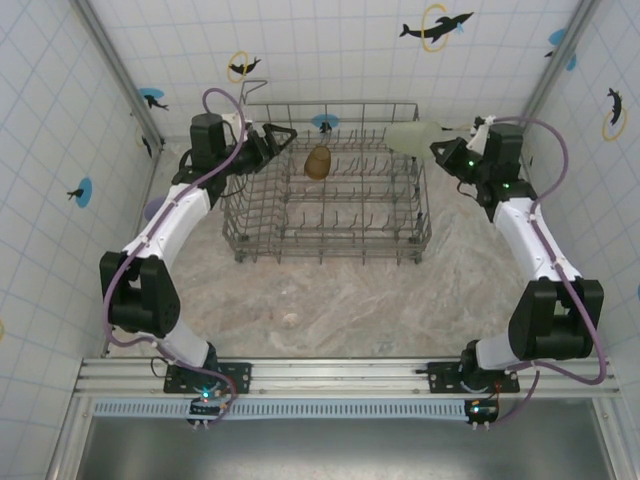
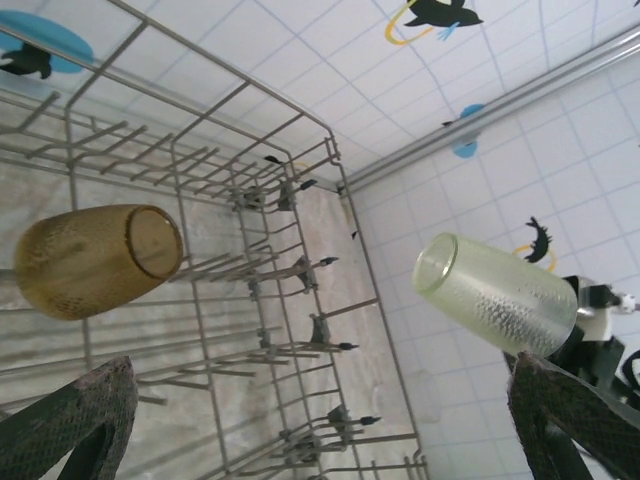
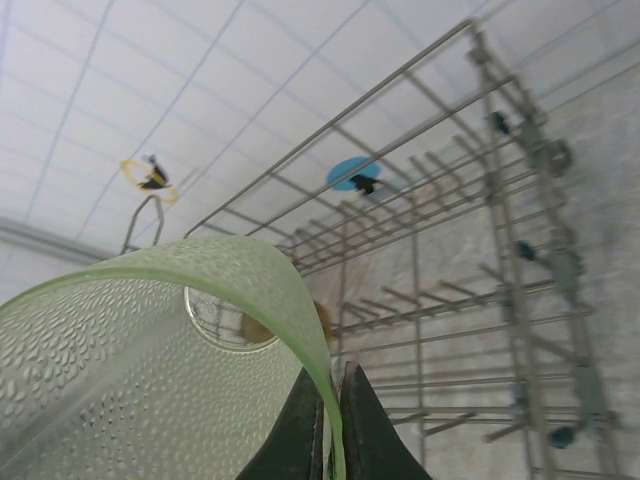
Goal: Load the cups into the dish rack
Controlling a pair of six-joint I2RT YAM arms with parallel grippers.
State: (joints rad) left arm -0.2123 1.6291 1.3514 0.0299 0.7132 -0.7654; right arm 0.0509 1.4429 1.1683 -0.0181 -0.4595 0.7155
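- Right jaws are clenched on the rim of the green cup point(image 1: 411, 137), held at the far right corner of the rack point(image 1: 330, 252).
- Left jaws are released and wide apart, above the far left corner of the rack.
- Amber cup point(image 1: 318, 161) sits inside the rack, near its far side.
- Under the rack lies the surface point(image 1: 330, 300).

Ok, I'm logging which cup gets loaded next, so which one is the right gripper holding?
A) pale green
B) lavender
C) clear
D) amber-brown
A: the right gripper is pinched on the rim of the pale green cup, while the amber cup sits inside the dish rack.
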